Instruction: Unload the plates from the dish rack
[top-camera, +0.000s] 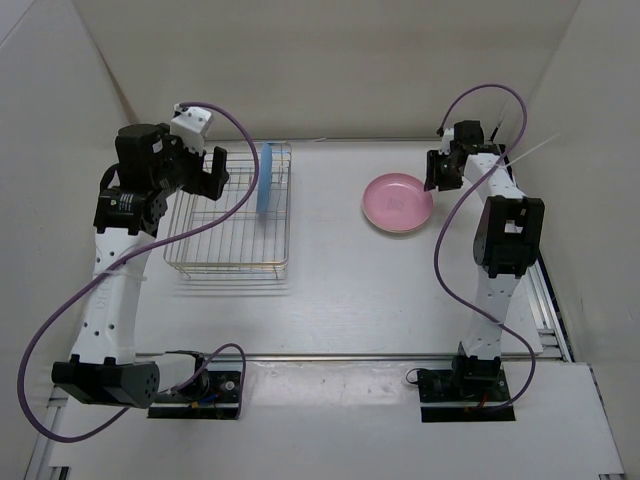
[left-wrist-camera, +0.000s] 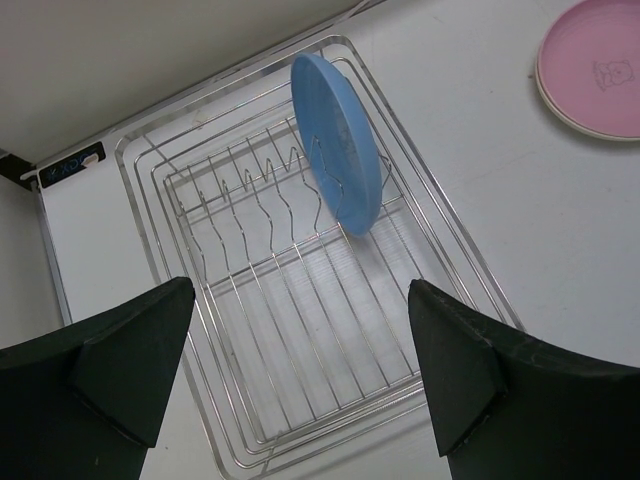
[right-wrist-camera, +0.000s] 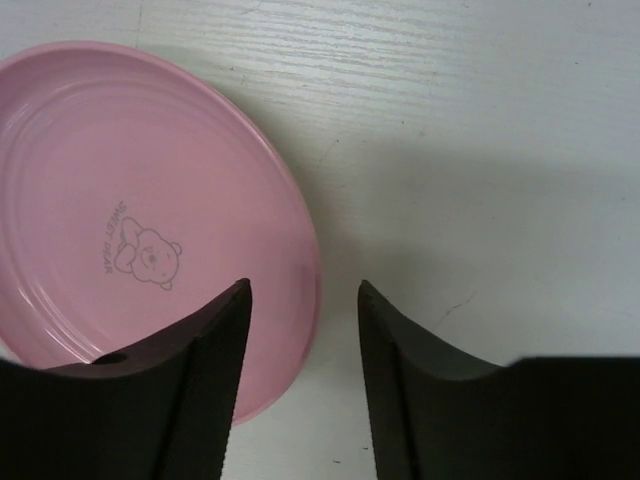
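Note:
The wire dish rack (top-camera: 228, 222) stands on the left of the table and also shows in the left wrist view (left-wrist-camera: 300, 330). A light blue plate (top-camera: 265, 178) stands on edge in its far right dividers (left-wrist-camera: 340, 140). My left gripper (top-camera: 213, 172) hangs open and empty above the rack. A pink plate (top-camera: 397, 202) lies flat on the table to the right (right-wrist-camera: 140, 210). My right gripper (top-camera: 438, 172) is open just over the pink plate's right rim (right-wrist-camera: 303, 288), holding nothing. A pale rim shows under the pink plate (left-wrist-camera: 590, 70); I cannot make out the cream plate for certain.
White walls enclose the table at the back and sides. A purple cable (top-camera: 245, 125) loops over the rack's far left corner. A metal rail (top-camera: 330, 355) runs along the table's near edge.

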